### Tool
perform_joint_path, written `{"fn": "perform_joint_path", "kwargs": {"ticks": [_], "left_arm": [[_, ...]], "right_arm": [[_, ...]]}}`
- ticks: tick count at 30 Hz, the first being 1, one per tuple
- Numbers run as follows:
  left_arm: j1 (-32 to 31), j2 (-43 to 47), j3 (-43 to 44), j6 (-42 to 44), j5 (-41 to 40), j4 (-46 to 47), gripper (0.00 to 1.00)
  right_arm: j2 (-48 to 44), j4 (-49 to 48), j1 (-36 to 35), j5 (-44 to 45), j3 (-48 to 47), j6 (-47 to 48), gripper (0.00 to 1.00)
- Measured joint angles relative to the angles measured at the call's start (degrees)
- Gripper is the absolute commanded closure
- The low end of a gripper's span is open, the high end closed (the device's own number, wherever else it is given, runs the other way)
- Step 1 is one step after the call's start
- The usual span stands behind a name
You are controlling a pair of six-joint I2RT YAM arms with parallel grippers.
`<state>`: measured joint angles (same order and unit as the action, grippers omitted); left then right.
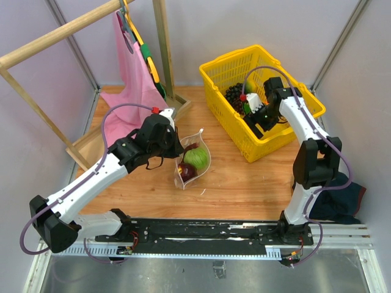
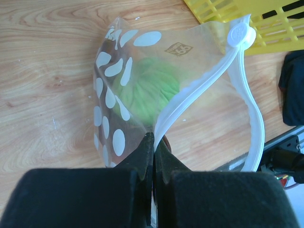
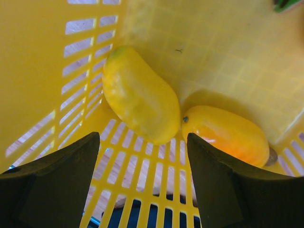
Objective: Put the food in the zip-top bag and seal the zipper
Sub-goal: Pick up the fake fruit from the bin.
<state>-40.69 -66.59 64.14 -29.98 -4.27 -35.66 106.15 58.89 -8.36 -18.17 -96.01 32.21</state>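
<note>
Clear zip-top bag [image 2: 124,57] pinched by left end effector [image 2: 153,142], green melon [image 2: 145,90] inside

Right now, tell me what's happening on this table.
The left end effector is shut on the zip-top bag at its edge, holding the mouth open; the zipper is unsealed. A green ball and a maroon ball sit inside. The right end effector is open, down in the yellow basket over a yellow fruit and a yellow-orange fruit.
</note>
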Motion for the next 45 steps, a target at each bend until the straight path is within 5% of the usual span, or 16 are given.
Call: {"fn": "perform_joint_path", "kwargs": {"ticks": [30,45], "left_arm": [[0.00,-1.31,0.00,0.00,0.07,0.02,1.00],[0.00,-1.29,-0.31,-0.02,0.02,0.11,1.00]], "right_arm": [[18.88,5.27,-0.17,-1.29,-4.76,0.13,0.19],[18.47,1.38,-0.17,-2.84,-4.79,-3.82,0.69]]}}
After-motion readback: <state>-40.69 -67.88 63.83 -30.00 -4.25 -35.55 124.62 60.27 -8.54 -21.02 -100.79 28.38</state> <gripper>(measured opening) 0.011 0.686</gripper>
